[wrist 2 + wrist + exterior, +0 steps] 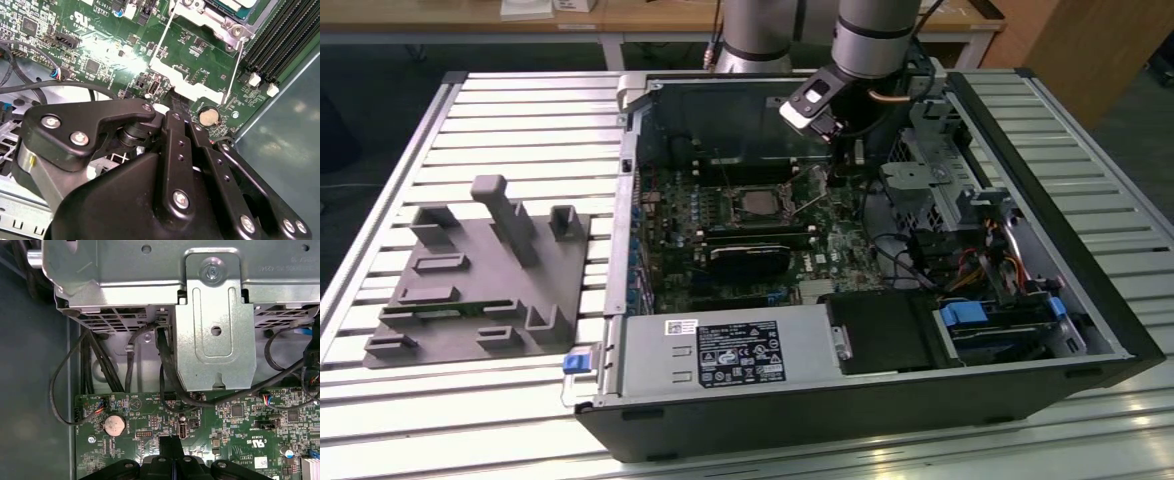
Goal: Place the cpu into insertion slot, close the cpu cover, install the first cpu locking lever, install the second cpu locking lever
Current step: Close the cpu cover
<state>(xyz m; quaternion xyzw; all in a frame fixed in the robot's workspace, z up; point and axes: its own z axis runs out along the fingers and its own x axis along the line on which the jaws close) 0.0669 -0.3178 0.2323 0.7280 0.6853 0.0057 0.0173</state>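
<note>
**While the end effector hangs low over the board, the cpu is seen lying in its socket**

As far as can be judged from both wrist views, the end effector (172, 449) is held with its fingers (176, 142) pressed together and nothing pinched between them. Its tip is just above the motherboard (235, 432), near the coin cell (114, 425).

In the exterior view the insertion slot (728, 196) is found near the middle of the board, just beside the end effector toward the exterior view's left. A dull grey square, taken to be the cpu (758, 204), is seen lying within it. In the second wrist view the cpu cover (210, 16) is made out as a silver frame around the socket. Two thin wire levers (166, 37) are seen standing clear of the board; whether the cover is fully down cannot be told.

The computer case (1067, 250) is set toward the desk's (480, 110) edge on the exterior view's right, and a grey fixture (480, 290) toward its opposite edge.

The cpu is judged to be light, stiff and fragile on its contact side, so it is best taken by two opposite edges and kept flat. The cover is judged thin, rigid and hinged. The levers are judged springy, and are best pressed near their free ends.
</note>
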